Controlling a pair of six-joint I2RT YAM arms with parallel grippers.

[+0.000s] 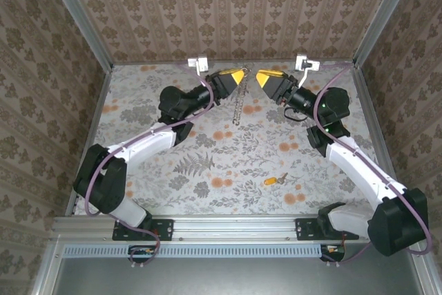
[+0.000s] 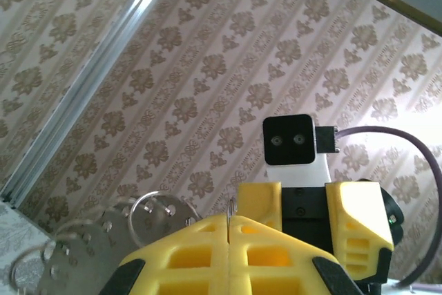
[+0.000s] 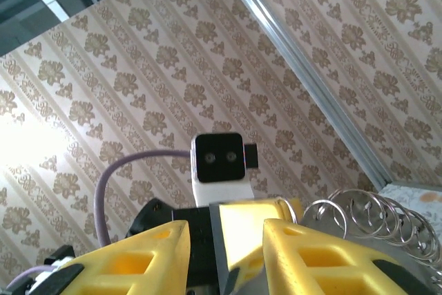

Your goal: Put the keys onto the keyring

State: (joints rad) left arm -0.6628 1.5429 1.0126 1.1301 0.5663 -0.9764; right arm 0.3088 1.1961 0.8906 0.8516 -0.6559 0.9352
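Your left arm reaches forward and inward from its base, elbow bent. It carries the left gripper near the back wall, yellow fingers pressed together on the flat grey metal plate with separate metal rings along its edge, which extends from it over the flower-printed table. Your right arm mirrors that pose. The right gripper faces the left one, just beside it, fingers parted and holding nothing. The tiny key with an orange-yellow head lies on the table, well apart, towards the right arm's base.
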